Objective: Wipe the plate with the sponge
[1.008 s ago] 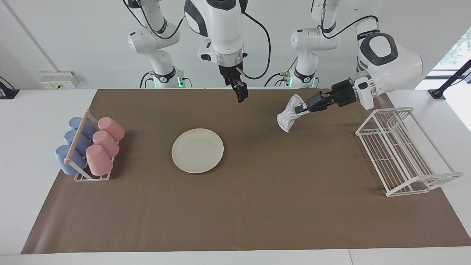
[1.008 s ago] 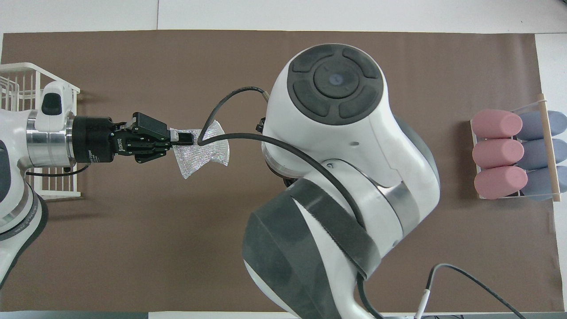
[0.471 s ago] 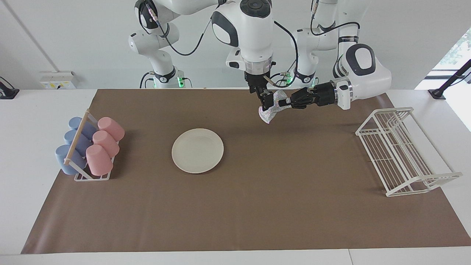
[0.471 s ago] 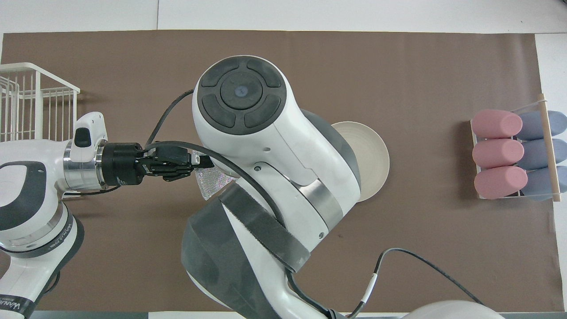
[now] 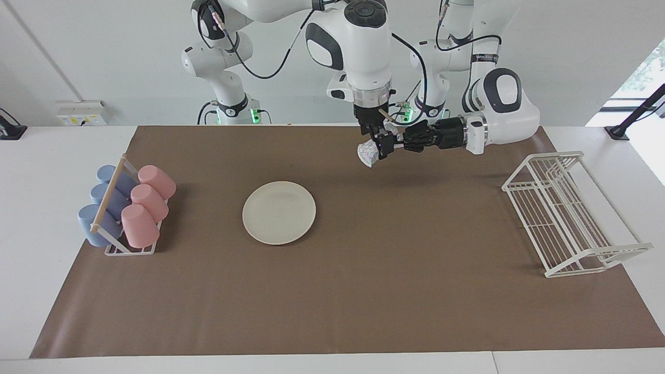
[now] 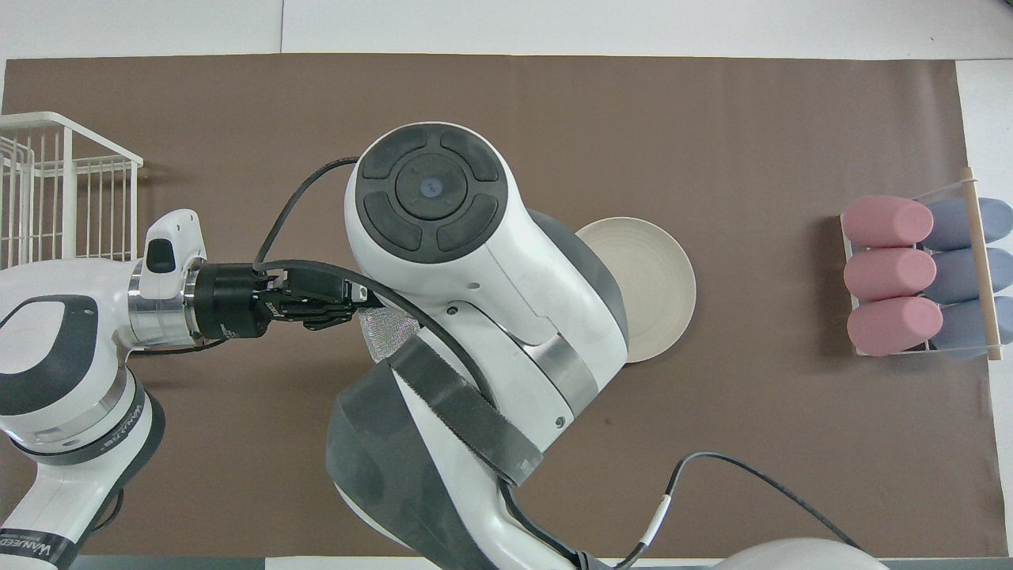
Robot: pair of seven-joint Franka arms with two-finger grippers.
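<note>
Since the earlier frame, the sponge (image 5: 367, 152) has been carried toward the right gripper (image 5: 383, 141), above the brown mat (image 5: 363, 291). From the facing camera, the sponge is pinched by the left gripper (image 5: 397, 144), and the right gripper's fingers are seen at it; their grip cannot be told. The plate (image 5: 279, 212) lies on the mat, well apart.

From overhead, the left gripper (image 6: 354, 298) is closed on the sponge (image 6: 383, 331); the right gripper is hidden by its arm, and the plate (image 6: 657, 285) is half covered.

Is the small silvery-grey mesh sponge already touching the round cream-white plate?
No, the small silvery-grey mesh sponge hangs in the air between the two grippers, well apart from the round cream-white plate lying on the brown mat.
</note>
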